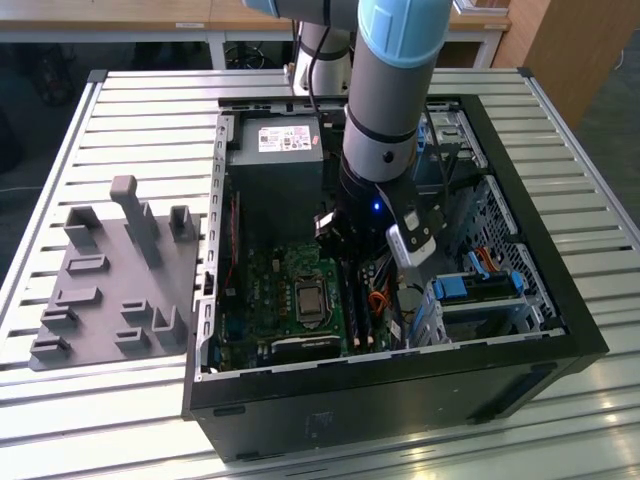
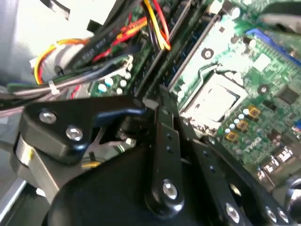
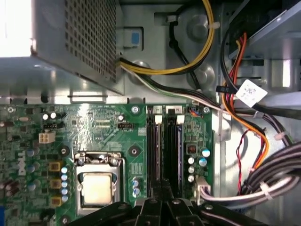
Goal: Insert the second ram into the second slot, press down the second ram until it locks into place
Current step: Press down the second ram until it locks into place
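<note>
My gripper (image 3: 162, 193) is low inside the open computer case (image 1: 560, 330), over the memory slots (image 3: 164, 150) on the green motherboard (image 3: 108, 136). In both wrist views its black fingers (image 2: 162, 117) meet at the tips with no gap, directly above the slots. Beside the CPU socket (image 3: 96, 186) the slots run as dark parallel strips with white latches (image 3: 172, 121) at their far end. A thin blue edge (image 3: 180, 155) runs along the slot nearest the cables. I cannot tell whether it belongs to the second ram, which I cannot make out apart from the slots.
A grey power supply (image 1: 275, 160) sits at the back of the case. Bundled cables (image 3: 263, 183) and orange and yellow wires (image 3: 244, 122) crowd the side next to the slots. On the exterior view's left, a grey fixture plate (image 1: 110, 280) with upright holders lies on the slatted table (image 1: 130, 110).
</note>
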Motion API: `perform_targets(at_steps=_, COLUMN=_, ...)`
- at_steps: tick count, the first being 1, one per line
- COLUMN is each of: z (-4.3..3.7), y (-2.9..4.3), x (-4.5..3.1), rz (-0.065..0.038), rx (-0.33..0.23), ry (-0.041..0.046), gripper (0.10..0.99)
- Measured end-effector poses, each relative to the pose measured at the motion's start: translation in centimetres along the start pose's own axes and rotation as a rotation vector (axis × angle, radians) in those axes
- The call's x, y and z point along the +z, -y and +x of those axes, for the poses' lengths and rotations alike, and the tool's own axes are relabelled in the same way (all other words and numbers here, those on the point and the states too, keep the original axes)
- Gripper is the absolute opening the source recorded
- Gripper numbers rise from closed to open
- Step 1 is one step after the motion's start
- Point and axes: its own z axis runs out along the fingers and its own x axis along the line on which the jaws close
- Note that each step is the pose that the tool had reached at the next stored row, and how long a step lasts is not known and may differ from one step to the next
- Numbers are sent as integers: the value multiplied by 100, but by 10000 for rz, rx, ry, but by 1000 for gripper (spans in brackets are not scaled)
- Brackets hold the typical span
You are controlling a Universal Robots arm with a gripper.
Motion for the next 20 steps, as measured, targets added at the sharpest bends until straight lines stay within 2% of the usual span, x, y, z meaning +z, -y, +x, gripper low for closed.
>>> perform_targets(at_steps=13, z=3, y=2, x=-103, rz=1, rx=0, ry=0, gripper=106)
perform_targets(at_steps=20, z=4, y=2, x=-128, rz=-1, rx=-1, ry=0, gripper=106)
